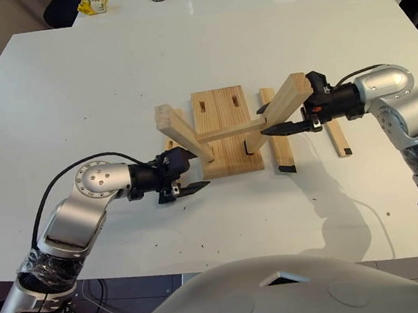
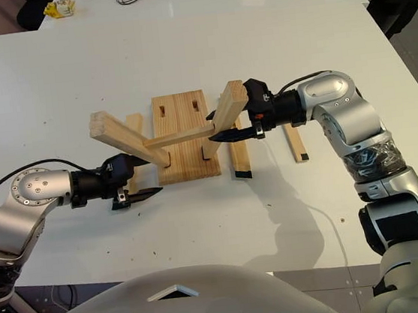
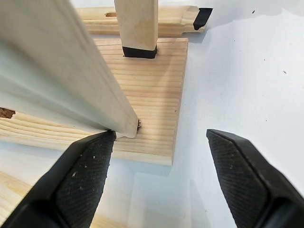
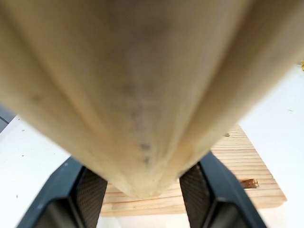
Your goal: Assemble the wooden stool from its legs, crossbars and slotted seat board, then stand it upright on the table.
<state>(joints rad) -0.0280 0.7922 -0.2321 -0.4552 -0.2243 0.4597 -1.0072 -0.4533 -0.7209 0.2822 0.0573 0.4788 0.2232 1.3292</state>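
Left gripper (image 1: 195, 170): fingers (image 3: 85, 175) part open and holding nothing; hangs low over the table (image 1: 75, 104) at the near edge of the seat board, one pad just beside the foot of the left leg.
Right gripper (image 1: 271, 121): fingers (image 4: 90, 194) closed on either side of the right leg, partway up its length.
Seat board (image 1: 224, 155): lies flat at mid-table, slots facing up.
Left leg (image 1: 179, 129): foot seated in the board, leaning outward to the left.
Right leg (image 1: 286, 102): foot seated in the board, leaning outward to the right.
Crossbar (image 1: 229, 131): spans between the two legs above the board.
Handling: solid wood, judged stiff, light and hard to damage. The smooth faces may slip in the pads. The joints look loose, so the frame may rack if pulled. Best gripped across a leg's flat faces, low near the slot.
Spare leg (image 1: 278, 149): flat on the table just right of the board, black-tipped.
Short piece (image 1: 338, 140): farther right, under the right arm.
Third piece (image 2: 134, 126): flat beside the board's left edge, beneath the left leg.
Obstructions: the splayed legs crowd access to the free slots, and the spare parts lie close to both sides of the board.
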